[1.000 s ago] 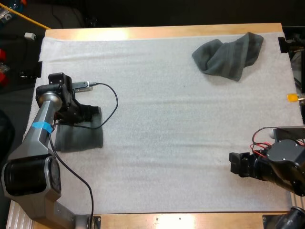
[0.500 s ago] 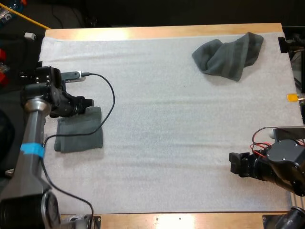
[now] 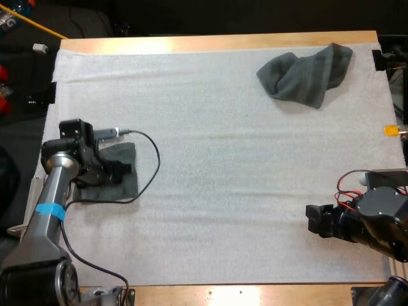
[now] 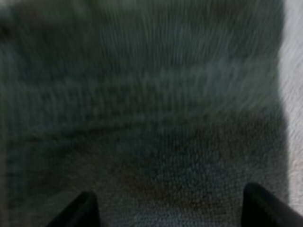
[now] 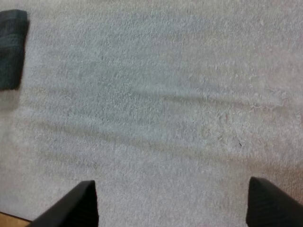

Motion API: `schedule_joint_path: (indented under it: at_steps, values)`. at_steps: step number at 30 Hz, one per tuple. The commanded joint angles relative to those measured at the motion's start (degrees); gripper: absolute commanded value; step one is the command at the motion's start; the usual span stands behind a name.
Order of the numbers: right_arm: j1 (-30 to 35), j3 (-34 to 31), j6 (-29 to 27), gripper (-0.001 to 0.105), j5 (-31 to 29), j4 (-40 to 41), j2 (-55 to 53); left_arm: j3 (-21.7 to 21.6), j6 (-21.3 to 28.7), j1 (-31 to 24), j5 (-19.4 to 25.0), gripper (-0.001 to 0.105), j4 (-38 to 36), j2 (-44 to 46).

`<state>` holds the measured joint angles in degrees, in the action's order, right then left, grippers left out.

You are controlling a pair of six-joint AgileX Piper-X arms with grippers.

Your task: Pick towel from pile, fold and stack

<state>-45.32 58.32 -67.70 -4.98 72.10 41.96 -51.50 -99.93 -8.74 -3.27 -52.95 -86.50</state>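
Right gripper: the right gripper (image 3: 312,218) hangs high over bare mat at the near right. Its two black fingers stand wide apart with nothing between them.
White mat: the white fabric mat (image 3: 223,191) covers most of the wooden table (image 3: 223,43) and has shallow wrinkles across the middle.
Left gripper: the left gripper (image 3: 121,171) is at the left, mid-depth, just above the folded towel. Its fingers are spread wide over the cloth and pinch none of it.
Folded towel: the dark grey-green folded towel (image 3: 129,186) lies flat near the mat's left edge, partly under the left gripper.
Crumpled towel: the dark grey-green crumpled towel (image 3: 306,73) sits at the far right, well apart from both grippers.
Progress: one towel looks folded and placed. The crumpled one is not yet picked, folded or stacked on it.
In the way: nothing lies on the mat between the two towels. The likely difficulty is the long carry across it.
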Motion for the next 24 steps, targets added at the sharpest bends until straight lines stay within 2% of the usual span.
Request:
schedule_joint_path:
  at_steps: [1, 7, 12, 19, 24]
  values:
    - [0.0, 0.3, 0.2, 0.063, 0.3, 0.2, -0.1, 0.5, -0.5, 0.0, -0.1, 0.059, 0.9, -0.2]
    - [0.0, 0.3, 0.2, 0.063, 0.3, 0.2, -0.1, 1.0, -0.5, 0.0, -0.7, 0.059, 1.2, -1.7]
    - [0.0, 0.3, 0.2, 0.063, 0.3, 0.2, -0.1, -0.3, -0.5, 0.0, -6.9, 0.059, 1.2, -0.5]
    - [0.0, 0.3, 0.2, 0.063, 0.3, 0.2, -0.1, -5.1, -0.5, 0.0, -7.4, 0.059, 0.8, 6.8]
    - [0.0, 0.3, -0.3, 0.063, 0.3, -0.8, -0.1, -7.5, -0.5, 0.4, -9.6, 0.059, 0.8, 12.6]
